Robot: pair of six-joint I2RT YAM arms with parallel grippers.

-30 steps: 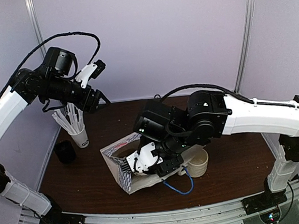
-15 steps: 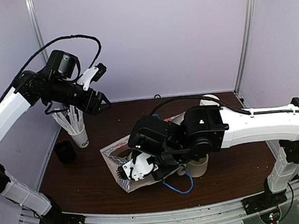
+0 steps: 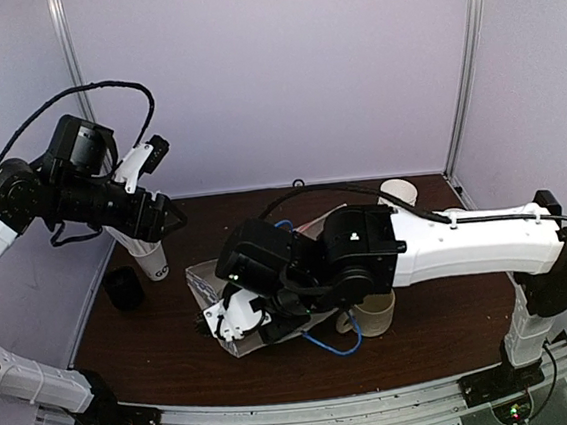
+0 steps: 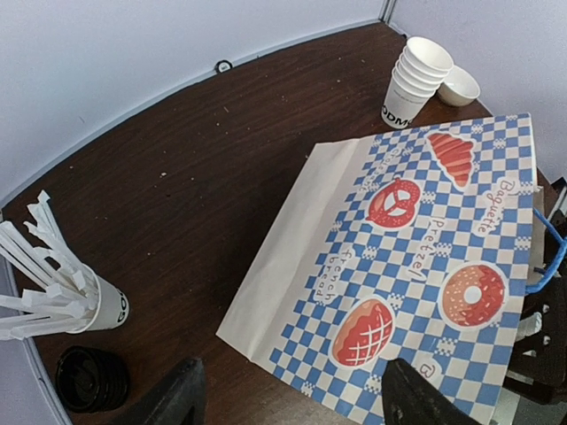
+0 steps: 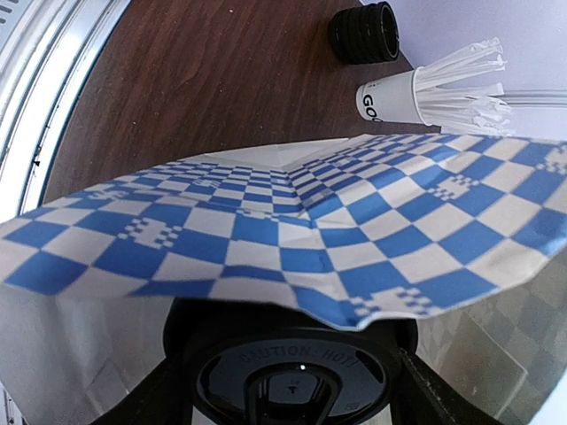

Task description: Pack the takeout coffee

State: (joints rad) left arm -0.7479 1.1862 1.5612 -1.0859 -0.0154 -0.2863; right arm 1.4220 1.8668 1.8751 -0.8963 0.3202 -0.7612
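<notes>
The takeout coffee [image 5: 292, 367] shows in the right wrist view as a black lid marked "CAUTION: HOT". My right gripper [image 5: 292, 397] is shut on it, one finger on each side of the lid. The cup sits at the mouth of the blue-and-white checked paper bag [image 5: 292, 230], whose edge hangs over the lid. Seen from above, the right gripper [image 3: 239, 322] is low at the bag [image 3: 202, 279] and the arm hides the cup. My left gripper [image 3: 169, 218] hangs open in the air at the left, with nothing between its fingers [image 4: 177, 398] and the bag [image 4: 416, 257] below it.
A white cup of wrapped straws [image 3: 150, 257] and a stack of black lids [image 3: 123, 286] stand at the left. A stack of lidless paper cups [image 4: 412, 75] and a white mug [image 4: 459, 86] stand at the back right. A tan cup [image 3: 376, 314] sits beside the bag's blue handle [image 3: 331, 343].
My right arm has moved left, carrying the cup to the bag's mouth. The left arm has drawn back to the left, away from the bag.
</notes>
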